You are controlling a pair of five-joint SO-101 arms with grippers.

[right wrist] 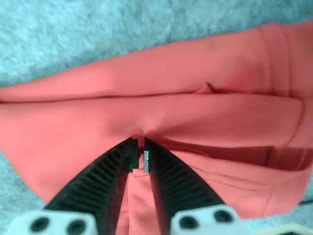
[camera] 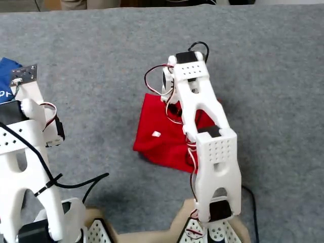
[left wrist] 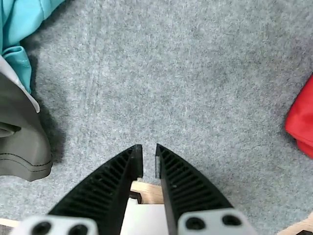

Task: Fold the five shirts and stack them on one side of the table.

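One red shirt [camera: 158, 149], folded, lying diagonally; right gripper [right wrist: 140, 148] pinching it; left gripper [left wrist: 149, 157] closed.

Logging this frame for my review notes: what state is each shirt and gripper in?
red shirt: partly folded, lying on the table.
right gripper: fingers shut on red shirt.
left gripper: fingers shut, empty, above bare table.
teal shirt: crumpled, unfolded.
grey shirt: bunched, unfolded.
blue shirt: at table edge, fold unclear.

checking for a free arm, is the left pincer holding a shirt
No, the left pincer hangs shut over the bare grey table cover, gripping nothing.
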